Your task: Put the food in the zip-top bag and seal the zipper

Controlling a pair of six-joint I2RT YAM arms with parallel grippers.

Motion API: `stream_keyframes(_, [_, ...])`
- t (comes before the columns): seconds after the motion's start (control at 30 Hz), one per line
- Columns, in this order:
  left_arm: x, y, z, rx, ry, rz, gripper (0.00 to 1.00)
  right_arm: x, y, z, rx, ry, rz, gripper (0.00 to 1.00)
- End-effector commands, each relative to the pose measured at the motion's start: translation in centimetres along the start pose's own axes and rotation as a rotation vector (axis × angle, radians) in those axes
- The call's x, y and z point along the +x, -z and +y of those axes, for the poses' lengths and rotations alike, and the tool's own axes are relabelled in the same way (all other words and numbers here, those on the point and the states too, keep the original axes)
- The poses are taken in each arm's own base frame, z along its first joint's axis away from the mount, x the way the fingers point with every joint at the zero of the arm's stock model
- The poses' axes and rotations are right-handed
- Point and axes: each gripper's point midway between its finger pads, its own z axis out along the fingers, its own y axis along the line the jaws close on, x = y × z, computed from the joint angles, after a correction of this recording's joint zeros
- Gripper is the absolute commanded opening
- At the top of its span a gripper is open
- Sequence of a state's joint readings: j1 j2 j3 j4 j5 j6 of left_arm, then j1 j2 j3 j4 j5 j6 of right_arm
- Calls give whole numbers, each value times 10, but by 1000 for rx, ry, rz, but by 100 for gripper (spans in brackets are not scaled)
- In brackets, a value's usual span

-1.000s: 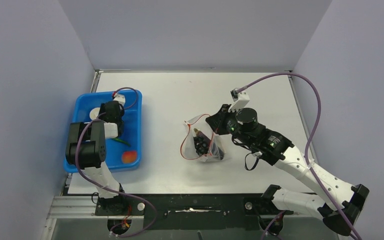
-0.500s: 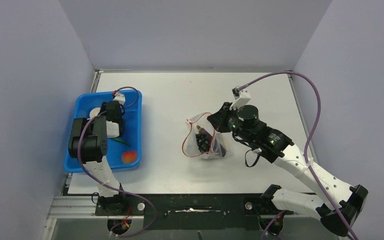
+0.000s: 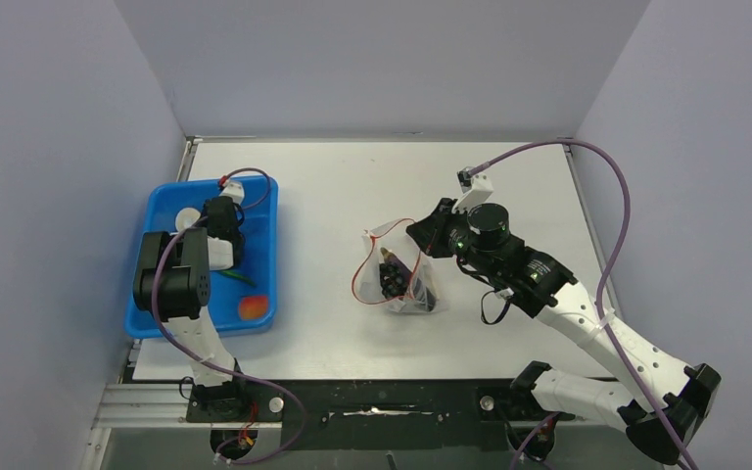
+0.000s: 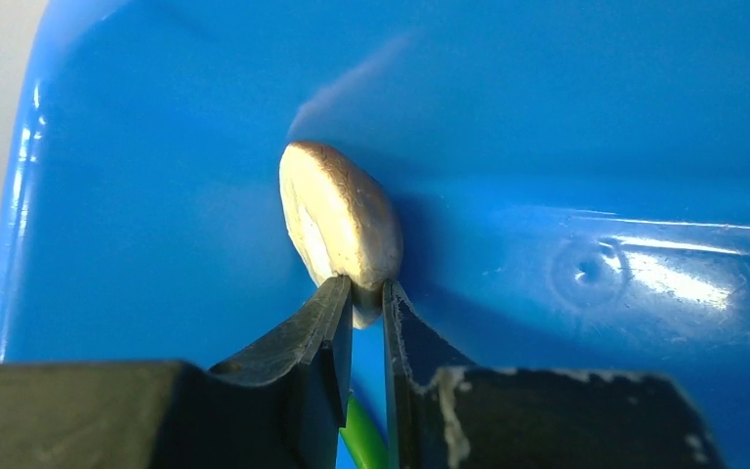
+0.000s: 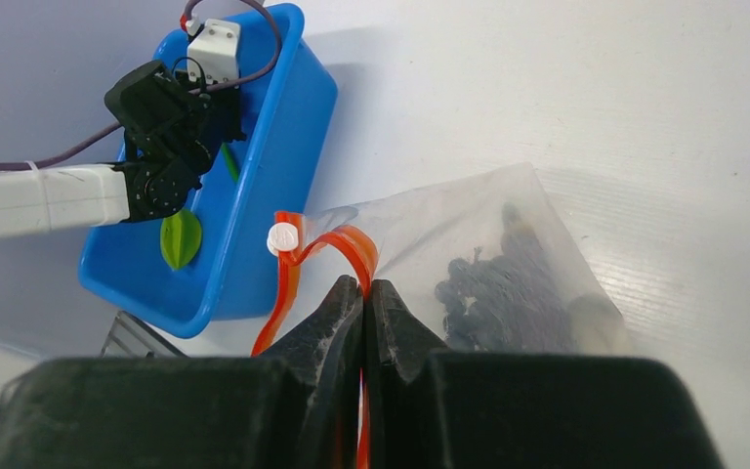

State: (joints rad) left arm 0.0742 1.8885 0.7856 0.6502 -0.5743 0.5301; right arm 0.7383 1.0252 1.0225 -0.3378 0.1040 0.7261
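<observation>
Glossy blue plastic tray (image 4: 566, 117); crinkly clear bag (image 5: 508, 225)

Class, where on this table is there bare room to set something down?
Free: white table between the blue plastic tray and the clear zip-top bag, and the far strip behind the bag. Crowded: inside the tray, and around the right gripper.

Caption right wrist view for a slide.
Right gripper pinches the red zipper of the zip-top bag; grape bunch inside, blue tray behind.

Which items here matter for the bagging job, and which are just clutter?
Job: pale disc, green pod, orange-red fruit, lime-green piece, grape bunch (already bagged), zip-top bag, red zipper.
Lying about: blue tray, purple cables.
</observation>
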Motion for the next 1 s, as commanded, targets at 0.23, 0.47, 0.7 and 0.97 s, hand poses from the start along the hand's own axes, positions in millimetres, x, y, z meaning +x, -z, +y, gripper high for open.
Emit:
stream_keyframes(0.23, [-58,23,37,-7,230,-104,0,-26,5,18,-80,-37,-95,0])
stream_keyframes(0.47, [-68,39,49,32,289,-51,0,-20,3,6,-37,-42,-94,0])
stream_keyframes(0.7, [-86,72,53,161,402,-40,0,-15,0,3,-35,-49,-77,0])
stream_keyframes(0.97, [-105,124,58,318,573,-93,0,-2,-12,-2,-23,-64,-35,0])
